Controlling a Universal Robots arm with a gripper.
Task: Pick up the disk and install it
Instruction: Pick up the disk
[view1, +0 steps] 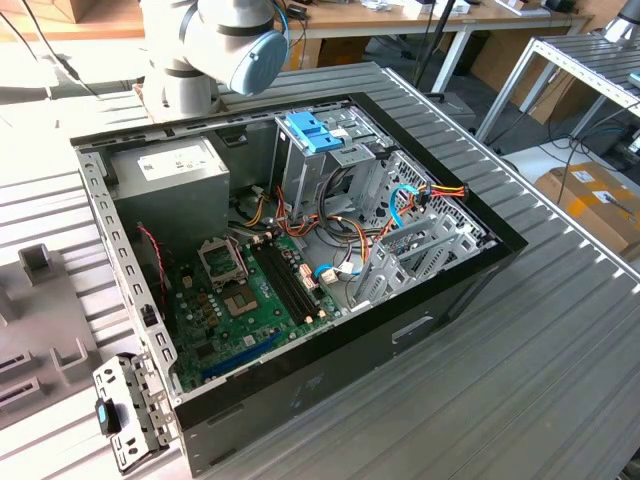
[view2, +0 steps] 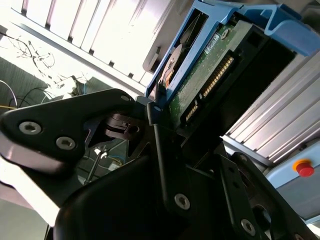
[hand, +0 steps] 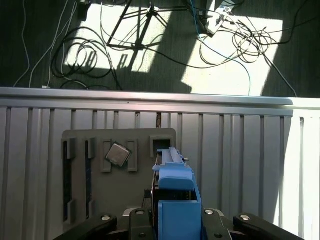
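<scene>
The disk (view2: 200, 75) shows its green circuit board and a row of connector pins in the second wrist view. It sits inside a bright blue plastic bracket (hand: 176, 200). My gripper (hand: 172, 217) is shut on this bracketed disk and holds it well above the ribbed table, over a grey fixture plate (hand: 85, 200). The black fingers (view2: 156, 150) press against the bracket's edge. In the exterior view, the open computer case (view1: 300, 250) lies on the table with another blue bracket (view1: 315, 130) in its drive cage.
A square processor chip (hand: 117, 154) rests in the fixture plate. The table edge (hand: 150, 95) is close ahead, with cables and a stand on the floor beyond. Inside the case are a grey power supply (view1: 170, 175), the motherboard (view1: 240, 300) and loose wires. The arm's base (view1: 215, 50) stands behind it.
</scene>
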